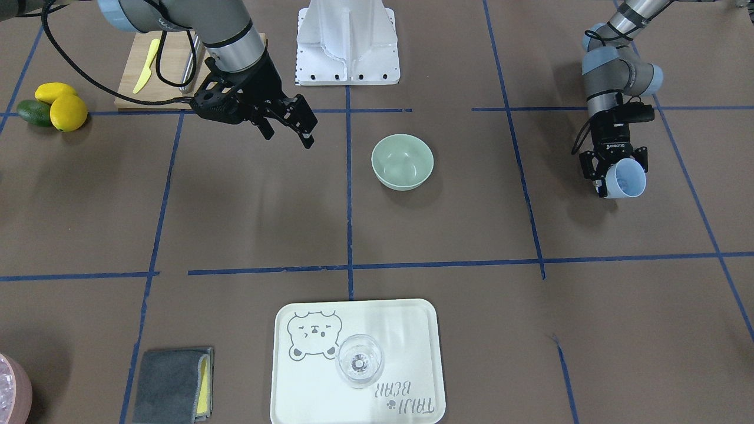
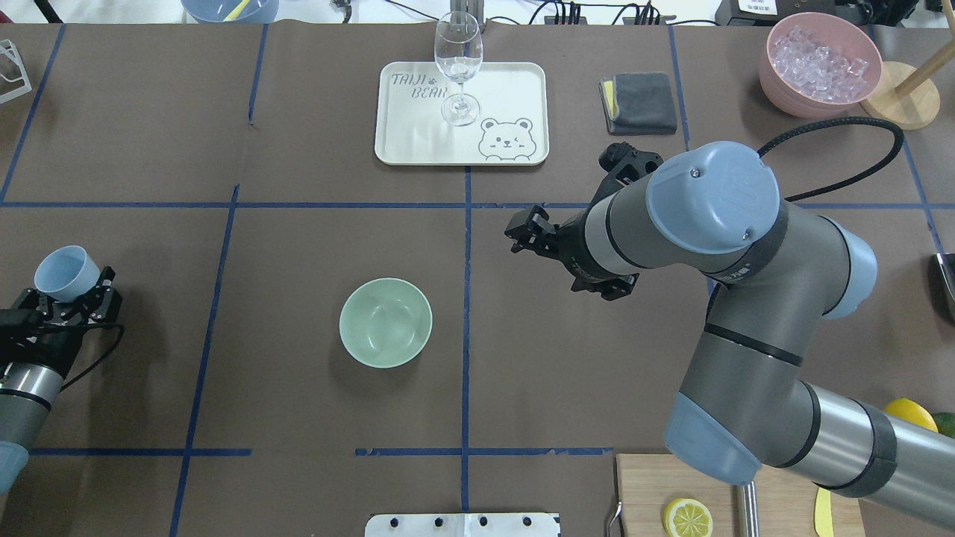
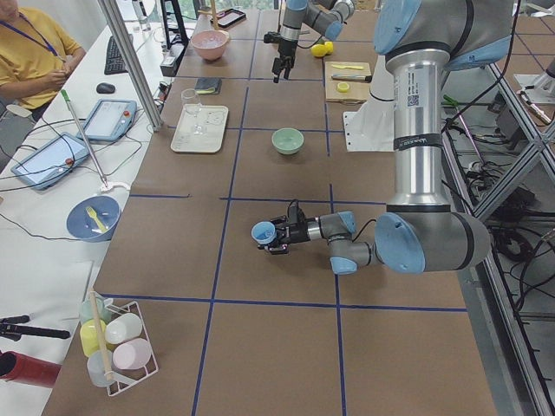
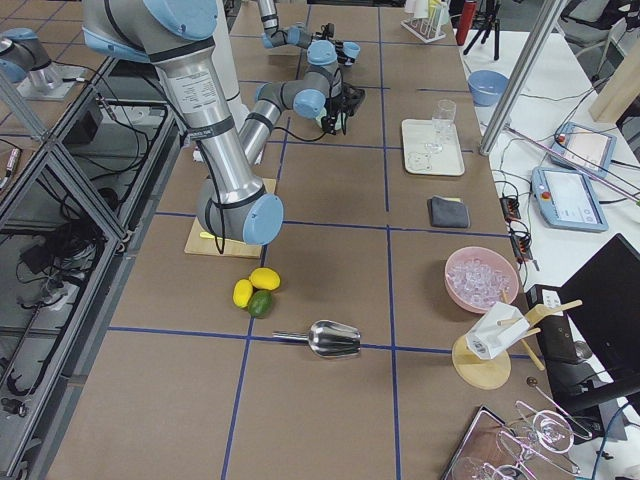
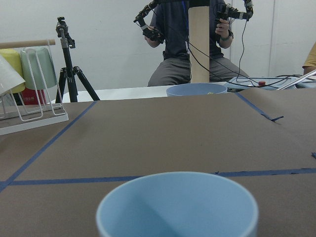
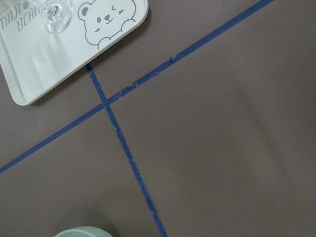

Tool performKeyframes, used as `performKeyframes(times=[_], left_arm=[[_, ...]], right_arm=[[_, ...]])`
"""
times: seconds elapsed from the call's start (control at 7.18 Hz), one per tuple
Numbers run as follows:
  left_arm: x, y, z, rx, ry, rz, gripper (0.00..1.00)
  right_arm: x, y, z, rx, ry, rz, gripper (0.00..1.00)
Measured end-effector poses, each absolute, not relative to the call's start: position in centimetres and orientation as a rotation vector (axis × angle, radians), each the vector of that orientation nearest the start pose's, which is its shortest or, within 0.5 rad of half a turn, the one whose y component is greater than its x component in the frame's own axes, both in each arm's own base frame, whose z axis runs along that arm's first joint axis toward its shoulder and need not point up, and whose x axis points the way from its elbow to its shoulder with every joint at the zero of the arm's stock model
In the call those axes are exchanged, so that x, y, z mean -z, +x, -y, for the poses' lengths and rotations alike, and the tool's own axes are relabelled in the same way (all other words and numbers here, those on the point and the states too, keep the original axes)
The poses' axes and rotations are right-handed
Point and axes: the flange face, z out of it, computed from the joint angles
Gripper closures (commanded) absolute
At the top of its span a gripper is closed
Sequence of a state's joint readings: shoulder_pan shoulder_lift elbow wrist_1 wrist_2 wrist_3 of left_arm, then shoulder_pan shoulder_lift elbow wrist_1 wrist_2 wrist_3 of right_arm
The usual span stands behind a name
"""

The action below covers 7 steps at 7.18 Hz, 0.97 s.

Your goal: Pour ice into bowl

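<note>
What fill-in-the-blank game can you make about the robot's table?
1. The light blue plastic cup is held by the robot's ____ jaws.
2. The small clear glossy ice cubes lie in the round ____ tub.
3. The round pale sage-green bowl is ____ inside.
4. The clear stemmed wine glass stands on the white rectangular tray printed with a cartoon ____.

Missing words: left, pink, empty, bear.
</note>
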<state>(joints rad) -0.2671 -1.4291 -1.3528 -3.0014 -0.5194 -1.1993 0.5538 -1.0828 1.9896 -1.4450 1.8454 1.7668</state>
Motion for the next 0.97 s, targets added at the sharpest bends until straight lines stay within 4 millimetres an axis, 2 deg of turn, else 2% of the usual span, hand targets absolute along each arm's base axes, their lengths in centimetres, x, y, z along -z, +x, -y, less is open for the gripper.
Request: performKeyframes(times=[0.14,0.28,0.7,0.97], left_arm=[[-64.7,32.4,31.7,0.442,1.222,-0.64,1.0],[-62.6,32.8,31.9,0.39,1.273,-0.663,1.0],[-51.1,37.7,34.0,0.287,1.431,-0.718,1.0],[-44.2,39.6,34.6,0.163,1.504,-0.613,1.0]], right_arm=[[-19.3,-43.2,39.3,-0.538,-0.063,1.067,0.0],[-19.3,-43.0,39.5,-0.541,-0.062,1.067,0.0],[-19.4,-42.2,40.4,-0.559,-0.054,1.067,0.0],[-19.8,-41.7,40.8,-0.57,-0.05,1.06,0.0]])
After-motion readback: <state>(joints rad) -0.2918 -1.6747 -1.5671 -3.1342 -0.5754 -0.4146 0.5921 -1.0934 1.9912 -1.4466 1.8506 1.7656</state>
